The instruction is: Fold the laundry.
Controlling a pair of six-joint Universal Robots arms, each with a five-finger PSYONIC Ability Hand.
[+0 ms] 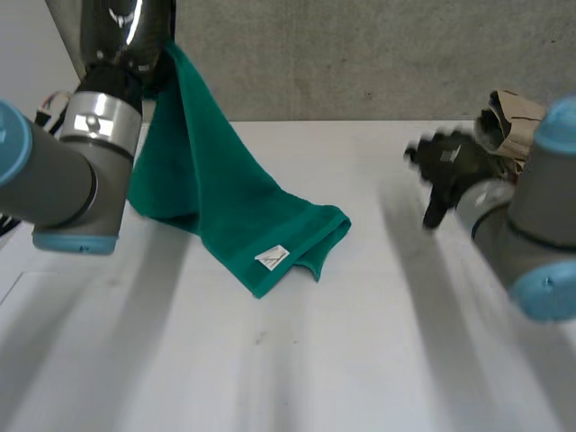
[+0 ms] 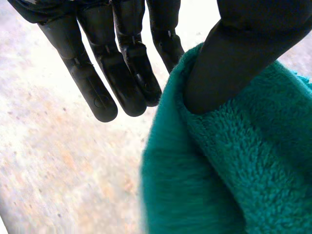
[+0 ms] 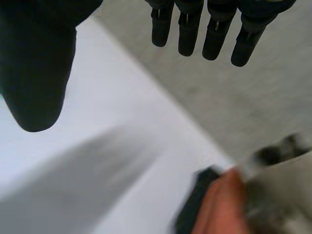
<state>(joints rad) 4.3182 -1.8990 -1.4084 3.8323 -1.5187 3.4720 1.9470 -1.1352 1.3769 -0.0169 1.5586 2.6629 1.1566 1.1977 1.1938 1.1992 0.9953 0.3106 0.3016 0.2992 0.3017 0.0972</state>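
White table (image 1: 360,360) under a grey wall (image 1: 360,54), and on it just one green towel (image 1: 225,198), slung on a long diagonal, top corner hoisted above the table's far left side, lower end resting folded at the table's middle, single white label (image 1: 273,257) facing up. Two hands in play: the left hand (image 2: 122,73) has the towel's edge nipped between thumb and straight fingers! The right hand (image 1: 445,166) hovers over the table's right side, spread wide and carrying nothing, with one crumpled brown paper bundle (image 1: 508,121) at the table's far right edge.

White table (image 1: 360,360) against a grey speckled wall (image 1: 360,54)
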